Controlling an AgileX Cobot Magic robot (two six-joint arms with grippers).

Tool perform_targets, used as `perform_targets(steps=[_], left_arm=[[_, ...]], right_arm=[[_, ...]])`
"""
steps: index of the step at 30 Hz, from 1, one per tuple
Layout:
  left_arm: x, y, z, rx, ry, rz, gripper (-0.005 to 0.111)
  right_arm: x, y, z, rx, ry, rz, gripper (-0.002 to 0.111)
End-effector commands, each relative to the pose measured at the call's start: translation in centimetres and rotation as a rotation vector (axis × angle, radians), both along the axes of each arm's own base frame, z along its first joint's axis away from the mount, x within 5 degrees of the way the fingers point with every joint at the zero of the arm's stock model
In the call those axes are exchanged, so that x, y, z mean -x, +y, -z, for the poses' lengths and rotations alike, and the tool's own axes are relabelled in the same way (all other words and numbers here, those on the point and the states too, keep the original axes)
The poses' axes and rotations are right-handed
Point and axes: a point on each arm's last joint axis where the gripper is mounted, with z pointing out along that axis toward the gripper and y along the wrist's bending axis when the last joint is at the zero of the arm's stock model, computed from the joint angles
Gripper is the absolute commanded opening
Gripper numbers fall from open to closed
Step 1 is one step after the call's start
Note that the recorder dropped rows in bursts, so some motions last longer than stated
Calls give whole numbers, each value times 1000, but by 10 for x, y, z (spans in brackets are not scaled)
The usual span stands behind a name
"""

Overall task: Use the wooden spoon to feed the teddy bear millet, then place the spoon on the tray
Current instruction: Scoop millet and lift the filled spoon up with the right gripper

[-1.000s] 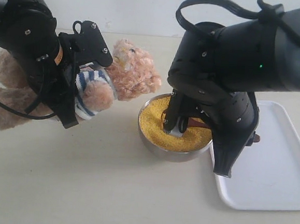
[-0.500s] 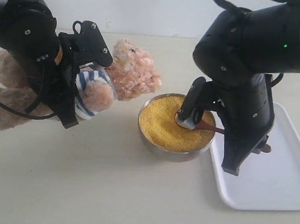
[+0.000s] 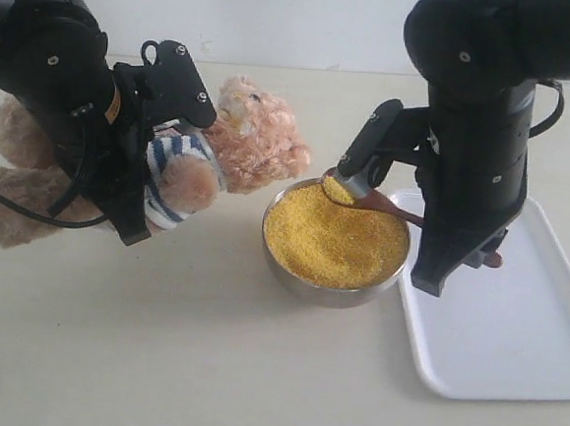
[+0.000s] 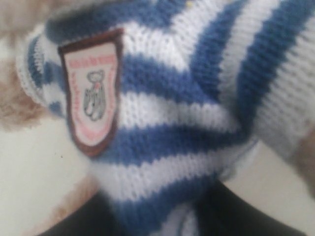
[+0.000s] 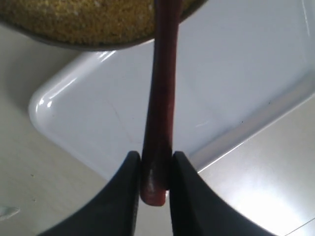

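Yellow millet [image 3: 332, 244] fills the steel bowl [image 3: 300, 278]. The right gripper [image 3: 463, 269] holds the wooden spoon [image 3: 380, 203], with a little heap of grain, just above it beside the white tray [image 3: 511, 349], while the left gripper [image 3: 161, 159] hugs the teddy bear [image 3: 256, 137] near the bowl. Up close, the left wrist camera sees mostly the bear's striped shirt and badge [image 4: 93, 96], and the right wrist camera shows two black fingers [image 5: 130, 196] pinching the spoon's handle end tight.

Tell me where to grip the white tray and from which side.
Probably the raised rim of the tray at its near edge, pinched from above, one finger inside, one outside. It lies flat, so only the rim offers a hold; the steel bowl crowds one side and the right pincer hangs over its far part.
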Motion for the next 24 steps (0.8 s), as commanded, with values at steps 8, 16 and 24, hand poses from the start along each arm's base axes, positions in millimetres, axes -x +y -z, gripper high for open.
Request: perform_targets(steps=[8, 16, 24], left_arm=[[-1, -5, -5, 44, -20, 28, 4], [-1, -5, -5, 41, -20, 35, 4], [-3, -7, 5, 29, 9, 31, 4]], right_arm=[[-9, 6, -23, -67, -59, 3, -1], [-8, 8, -23, -87, -42, 9, -1], [-7, 9, -22, -101, -31, 15, -1]])
